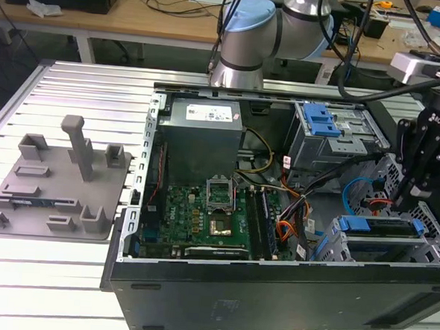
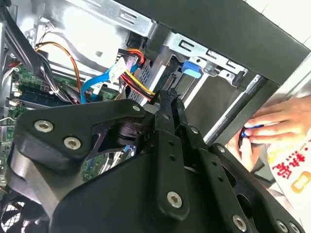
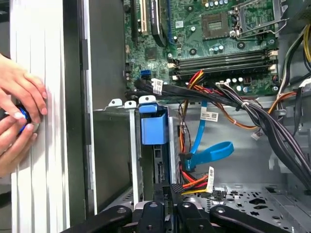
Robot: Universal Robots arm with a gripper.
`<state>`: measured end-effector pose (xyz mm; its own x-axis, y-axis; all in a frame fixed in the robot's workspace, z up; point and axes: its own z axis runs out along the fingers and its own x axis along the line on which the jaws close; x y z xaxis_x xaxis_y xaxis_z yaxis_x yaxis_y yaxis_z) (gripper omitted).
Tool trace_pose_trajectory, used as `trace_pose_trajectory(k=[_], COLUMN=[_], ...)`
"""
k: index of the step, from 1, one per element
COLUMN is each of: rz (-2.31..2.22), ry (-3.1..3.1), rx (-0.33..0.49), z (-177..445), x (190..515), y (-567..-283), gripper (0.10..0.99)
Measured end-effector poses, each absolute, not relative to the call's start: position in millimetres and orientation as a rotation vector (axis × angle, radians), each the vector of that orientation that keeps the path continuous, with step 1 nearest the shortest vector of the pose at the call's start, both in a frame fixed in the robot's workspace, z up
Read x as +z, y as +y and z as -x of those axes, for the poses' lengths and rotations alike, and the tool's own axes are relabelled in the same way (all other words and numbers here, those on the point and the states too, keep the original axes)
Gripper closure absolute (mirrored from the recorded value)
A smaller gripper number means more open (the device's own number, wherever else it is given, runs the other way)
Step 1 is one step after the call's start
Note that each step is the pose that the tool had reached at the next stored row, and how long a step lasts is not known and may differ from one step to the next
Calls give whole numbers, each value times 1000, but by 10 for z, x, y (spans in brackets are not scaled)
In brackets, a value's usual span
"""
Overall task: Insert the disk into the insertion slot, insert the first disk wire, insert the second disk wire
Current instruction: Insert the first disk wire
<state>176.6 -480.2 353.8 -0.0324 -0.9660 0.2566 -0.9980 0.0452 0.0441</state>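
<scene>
The disk [image 1: 384, 236], in its bright blue carrier, sits inside the insertion slot [image 1: 333, 247], a grey metal cage at the case's front corner on the exterior view's right. My gripper [image 1: 406, 199] hangs just above the cage's rear end. In the first wrist view my gripper [image 3: 170, 196] is shut on a black connector with red, yellow and black wires [image 3: 194, 183], right at the disk [image 3: 154, 127] rear edge. The second wrist view shows my gripper [image 2: 171, 99] pinched on the same wires [image 2: 138, 80] beside the blue carrier tab [image 2: 191, 68].
A loose blue flat cable [image 3: 209, 153] curls beside the slot. Thick black cable bundles [image 3: 252, 114] cross above the motherboard [image 1: 210, 209]. A person's hands [image 3: 14, 121] hold a small blue item outside the case wall. A larger bay with a blue latch [image 1: 320, 122] stands farther back.
</scene>
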Motion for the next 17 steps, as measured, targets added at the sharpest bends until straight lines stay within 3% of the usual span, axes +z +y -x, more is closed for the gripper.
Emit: trace_pose_trajectory(k=[13,17], rz=[-2033,-2077], ry=[-2121,-2160], rx=[246,179], z=[-1696,-1695], x=[3659,3687], y=[-4806,-4877], gripper=[922,922])
